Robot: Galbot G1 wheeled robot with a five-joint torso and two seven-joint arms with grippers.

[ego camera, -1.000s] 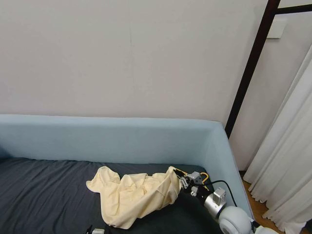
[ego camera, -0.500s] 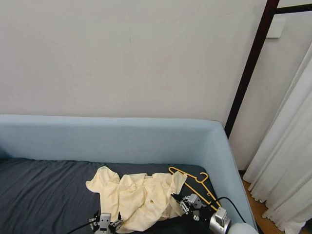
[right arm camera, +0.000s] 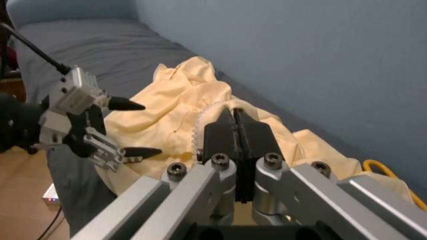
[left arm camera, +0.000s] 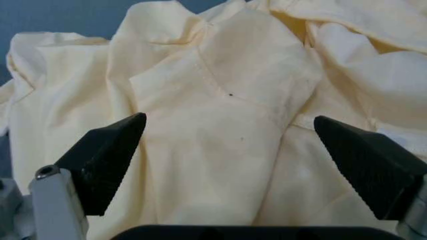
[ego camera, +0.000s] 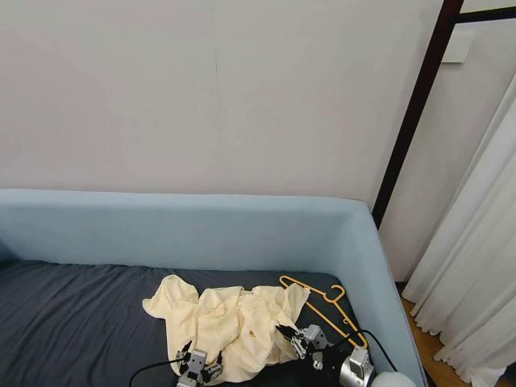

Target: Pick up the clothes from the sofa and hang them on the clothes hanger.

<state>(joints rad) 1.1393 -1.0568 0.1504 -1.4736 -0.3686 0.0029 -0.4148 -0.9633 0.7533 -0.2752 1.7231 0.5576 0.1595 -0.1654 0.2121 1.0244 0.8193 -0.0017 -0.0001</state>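
Since half a second ago, the left gripper (ego camera: 200,355) has pushed farther up over the front edge of the pale yellow garment (ego camera: 234,322), while the right gripper (ego camera: 284,333) has slid slightly toward it. In the left wrist view, the left gripper (left arm camera: 228,120) has its two dark fingers (left arm camera: 110,155) spread wide, one on either side of a rumpled fold of the garment (left arm camera: 220,75), with nothing held between them. The right wrist view shows that same gripper (right arm camera: 150,128) agape at the cloth's near edge. The right gripper (right arm camera: 235,114) has its fingers pressed together with cloth caught between them, and it holds up the garment's (right arm camera: 180,95) right end. The garment lies crumpled on the dark grey seat (ego camera: 72,314) of the light blue sofa (ego camera: 177,230), near the right armrest. An orange-yellow clothes hanger (ego camera: 322,297) lies flat on the seat just beside the garment's right edge, its near part tucked under the cloth.
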